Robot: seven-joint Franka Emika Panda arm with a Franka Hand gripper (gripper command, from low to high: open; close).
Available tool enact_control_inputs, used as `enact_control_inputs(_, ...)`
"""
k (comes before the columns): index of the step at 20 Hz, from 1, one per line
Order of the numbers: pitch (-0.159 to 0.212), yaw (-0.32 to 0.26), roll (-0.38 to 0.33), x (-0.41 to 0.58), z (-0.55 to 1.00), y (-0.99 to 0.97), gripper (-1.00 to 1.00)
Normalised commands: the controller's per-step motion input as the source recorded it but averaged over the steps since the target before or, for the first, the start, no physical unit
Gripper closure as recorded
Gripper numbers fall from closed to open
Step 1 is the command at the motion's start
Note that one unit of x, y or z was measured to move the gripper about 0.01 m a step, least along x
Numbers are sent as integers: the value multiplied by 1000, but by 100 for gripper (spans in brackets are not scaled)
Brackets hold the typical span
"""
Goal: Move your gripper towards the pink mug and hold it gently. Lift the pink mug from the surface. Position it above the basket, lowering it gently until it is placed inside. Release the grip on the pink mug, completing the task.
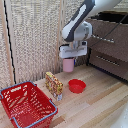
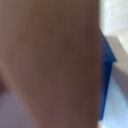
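One small light-pink cylindrical mug [image 1: 68, 65] is hanging clamped in my white gripper [image 1: 70, 58], airborne at 2 o'clock from the red slotted plastic basket [image 1: 22, 95].

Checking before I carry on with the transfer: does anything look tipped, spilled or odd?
Nothing stands out. The pink mug hangs upright in the tool, above the table. The basket, red bowl and yellow box stand undisturbed.
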Motion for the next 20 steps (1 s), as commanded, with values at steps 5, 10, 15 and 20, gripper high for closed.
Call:
enact_control_inputs(5,35,0,142,0,775,-2,100)
enact_control_inputs(10,3,0,112,-43,882,32,100)
enact_control_inputs(15,-2,15,69,-118,889,215,100)
enact_control_inputs(20,-8,38,34,-257,646,527,100)
